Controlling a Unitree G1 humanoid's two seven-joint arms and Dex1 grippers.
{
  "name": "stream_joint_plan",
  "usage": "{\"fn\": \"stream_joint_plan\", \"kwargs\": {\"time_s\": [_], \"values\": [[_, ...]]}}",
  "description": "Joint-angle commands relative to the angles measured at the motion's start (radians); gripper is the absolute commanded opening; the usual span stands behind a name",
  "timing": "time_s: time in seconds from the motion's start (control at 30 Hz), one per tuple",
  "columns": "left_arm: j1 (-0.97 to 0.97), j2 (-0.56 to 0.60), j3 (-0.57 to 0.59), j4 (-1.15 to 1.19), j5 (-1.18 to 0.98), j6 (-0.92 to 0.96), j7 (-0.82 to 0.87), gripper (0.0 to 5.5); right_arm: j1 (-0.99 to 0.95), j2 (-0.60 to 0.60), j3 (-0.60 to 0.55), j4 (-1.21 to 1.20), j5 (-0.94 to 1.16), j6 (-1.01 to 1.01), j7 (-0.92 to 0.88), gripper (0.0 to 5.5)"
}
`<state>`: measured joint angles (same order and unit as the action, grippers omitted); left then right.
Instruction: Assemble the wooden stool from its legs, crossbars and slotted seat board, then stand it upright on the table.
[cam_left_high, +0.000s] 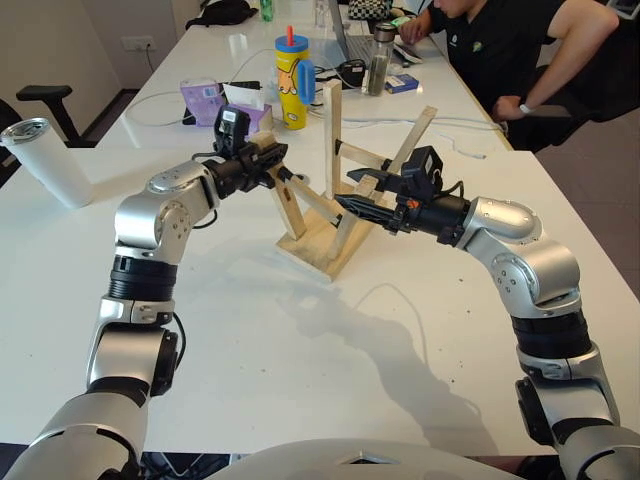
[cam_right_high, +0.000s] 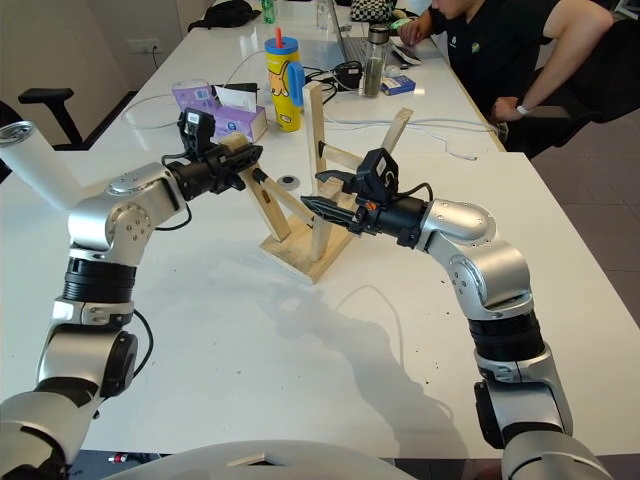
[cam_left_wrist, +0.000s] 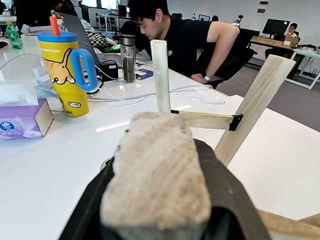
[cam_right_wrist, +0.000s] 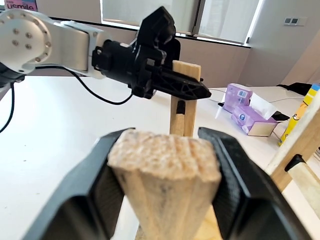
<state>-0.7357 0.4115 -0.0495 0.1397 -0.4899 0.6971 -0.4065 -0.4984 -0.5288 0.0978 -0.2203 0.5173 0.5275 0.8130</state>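
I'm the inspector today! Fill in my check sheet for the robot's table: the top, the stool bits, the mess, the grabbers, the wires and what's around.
Surface: white table; no spills seen.
Job's things: stool upside down, with the seat board lowest and the legs pointing up; a crossbar joins two legs.
Clutter: yellow cup, tissue box, tumbler, bottle, laptop.
Grippers: left gripper shut on the left leg; right gripper shut on the front leg.
Cables: white cable behind the stool; black cable by the cup.
Surroundings: chair, wall socket.
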Motion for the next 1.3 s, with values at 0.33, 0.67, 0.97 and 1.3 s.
{"fn": "stream_joint_plan", "kwargs": {"time_s": [0.33,0.67,0.97,1.3], "values": [[0.136,0.032,-0.076,0.059,0.145,-0.024,0.029,1.05,0.027,-0.012,0.058,0.034,-0.002,0.034,0.07,2.1],[0.173,0.039,-0.162,0.074,0.291,-0.141,0.023,2.44,0.03,-0.001,0.048,0.025,0.015,0.05,0.058,2.1],[0.23,0.004,-0.235,0.05,0.4,-0.189,0.012,3.68,0.027,0.007,0.037,0.022,0.023,0.064,0.052,2.1],[0.352,0.079,-0.392,-0.052,0.452,-0.185,-0.17,4.87,0.026,0.014,0.022,0.015,0.033,0.074,0.046,2.1]]}}
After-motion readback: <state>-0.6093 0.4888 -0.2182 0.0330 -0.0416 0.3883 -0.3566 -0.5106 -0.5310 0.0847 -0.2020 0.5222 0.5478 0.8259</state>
